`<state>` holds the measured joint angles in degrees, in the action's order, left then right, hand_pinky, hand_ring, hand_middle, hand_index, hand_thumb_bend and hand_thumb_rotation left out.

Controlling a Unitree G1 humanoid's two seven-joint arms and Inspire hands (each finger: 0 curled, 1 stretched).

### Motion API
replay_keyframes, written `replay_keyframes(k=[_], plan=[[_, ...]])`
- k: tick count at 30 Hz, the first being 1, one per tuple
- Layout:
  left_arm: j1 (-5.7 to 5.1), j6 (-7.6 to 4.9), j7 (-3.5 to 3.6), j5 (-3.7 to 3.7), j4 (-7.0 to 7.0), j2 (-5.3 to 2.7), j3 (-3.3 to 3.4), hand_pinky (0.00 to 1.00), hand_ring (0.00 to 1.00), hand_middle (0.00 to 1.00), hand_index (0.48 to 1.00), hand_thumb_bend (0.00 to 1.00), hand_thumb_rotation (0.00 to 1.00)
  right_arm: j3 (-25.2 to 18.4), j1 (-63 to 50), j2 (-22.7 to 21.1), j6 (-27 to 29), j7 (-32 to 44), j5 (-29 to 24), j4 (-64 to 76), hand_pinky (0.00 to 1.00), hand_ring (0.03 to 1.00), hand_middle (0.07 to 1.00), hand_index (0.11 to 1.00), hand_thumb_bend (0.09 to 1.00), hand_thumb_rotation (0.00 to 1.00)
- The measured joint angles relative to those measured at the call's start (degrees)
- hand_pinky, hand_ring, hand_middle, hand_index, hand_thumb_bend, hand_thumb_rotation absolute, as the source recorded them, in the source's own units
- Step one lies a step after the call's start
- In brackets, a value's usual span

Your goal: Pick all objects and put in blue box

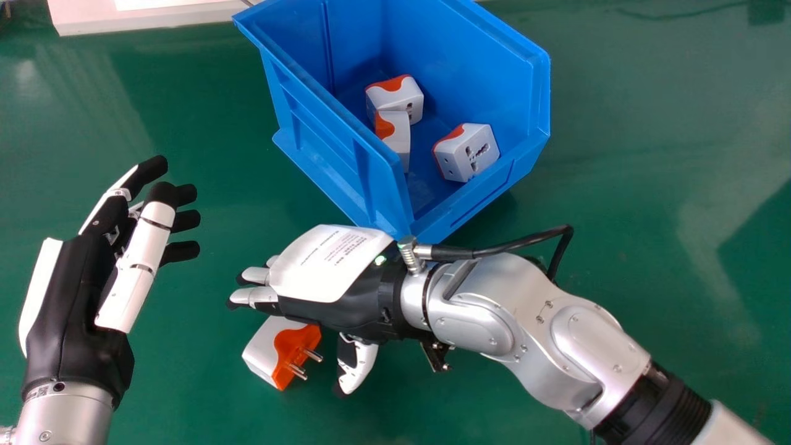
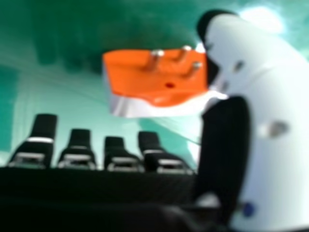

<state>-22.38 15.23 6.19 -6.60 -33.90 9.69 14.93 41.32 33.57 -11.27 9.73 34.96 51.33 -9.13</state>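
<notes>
My right hand is over the table just in front of the blue box, its fingers extended and holding nothing. Beside its fingers and thumb lies a white and orange plug adapter, pins toward the thumb, its far edge partly covered by the hand. In the right hand view the adapter appears between the open hand's thumb and fingers. Inside the box are a white and orange adapter, one partly behind the wall and another. My left hand is open and empty at the left.
The green table extends around the box. A white object lies at the far left edge. A black cable loops up from the right wrist, close to the box's near corner.
</notes>
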Motion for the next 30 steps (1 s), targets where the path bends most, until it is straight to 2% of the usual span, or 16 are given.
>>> replay_keyframes(k=[6,12,17,20,25,30], plan=[[-0.28,0.49,-0.03,0.11,-1.1,0.0,-0.21,0.69,0.77,0.8,0.871,0.42,0.75,0.11,0.77,0.5,0.85,-0.37,-0.06,-1.78,0.82,0.938,0.977,0.9,0.477,0.02],[-0.49,1.46,-0.13,0.99,-1.59,-0.07,-0.73,0.69,0.77,0.8,0.871,0.41,0.75,0.59,1.44,0.89,1.23,-1.31,0.03,-2.86,0.8,0.921,0.96,0.879,0.49,0.03],[-0.47,2.05,-0.25,1.15,-1.75,-0.1,-1.1,0.69,0.77,0.8,0.871,0.41,0.75,1.66,1.74,1.08,1.9,-1.68,0.33,-4.23,0.79,0.902,0.947,0.862,0.494,0.06],[-0.47,2.84,-0.6,1.49,-2.59,-0.15,-1.23,0.69,0.77,0.8,0.871,0.41,0.75,1.96,2.16,1.34,2.23,-1.61,0.33,-4.76,0.79,0.897,0.944,0.858,0.502,0.07],[-0.32,3.53,-1.1,1.79,-3.11,-0.19,-1.54,0.69,0.77,0.8,0.872,0.4,0.75,2.22,3.31,1.85,2.38,-1.13,0.26,-5.67,0.79,0.889,0.935,0.848,0.441,0.21],[-0.27,4.4,-1.24,2.0,-3.51,-0.28,-2.2,0.69,0.77,0.8,0.873,0.4,0.75,2.4,3.32,1.85,2.42,-0.77,0.27,-5.66,0.78,0.88,0.925,0.839,0.408,0.26]])
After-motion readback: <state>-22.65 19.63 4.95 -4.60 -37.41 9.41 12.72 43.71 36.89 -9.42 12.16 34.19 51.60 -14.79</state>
